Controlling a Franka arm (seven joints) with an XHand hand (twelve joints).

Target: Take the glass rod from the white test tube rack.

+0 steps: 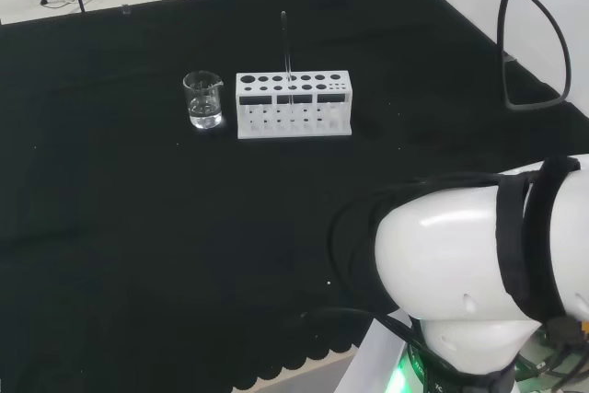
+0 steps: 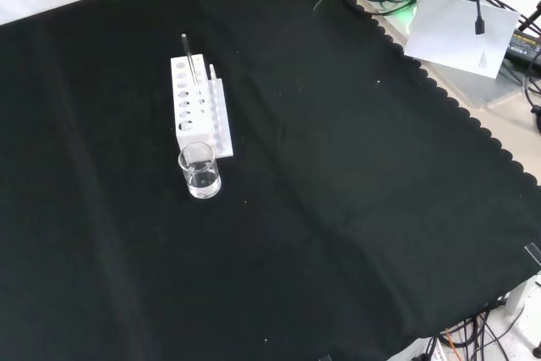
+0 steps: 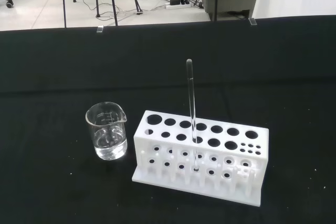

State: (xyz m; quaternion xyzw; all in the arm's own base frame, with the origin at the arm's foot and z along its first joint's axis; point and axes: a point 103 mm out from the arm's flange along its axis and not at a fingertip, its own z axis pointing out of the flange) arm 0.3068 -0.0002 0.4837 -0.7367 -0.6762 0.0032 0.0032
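A white test tube rack (image 1: 293, 104) (image 2: 199, 106) (image 3: 201, 156) stands on the black cloth. A clear glass rod (image 1: 286, 52) (image 2: 190, 58) (image 3: 191, 103) stands upright in one of its middle holes, rising well above the rack's top. In the wrist view the rack and rod lie some way ahead of the camera, with nothing touching them.
A small glass beaker (image 1: 203, 99) (image 2: 199, 170) (image 3: 107, 131) with a little clear liquid stands beside the rack, to its left in the head view. The arm's white links (image 1: 479, 273) take up the head view's lower right. Cables and papers lie off the cloth's scalloped edge (image 2: 448, 99).
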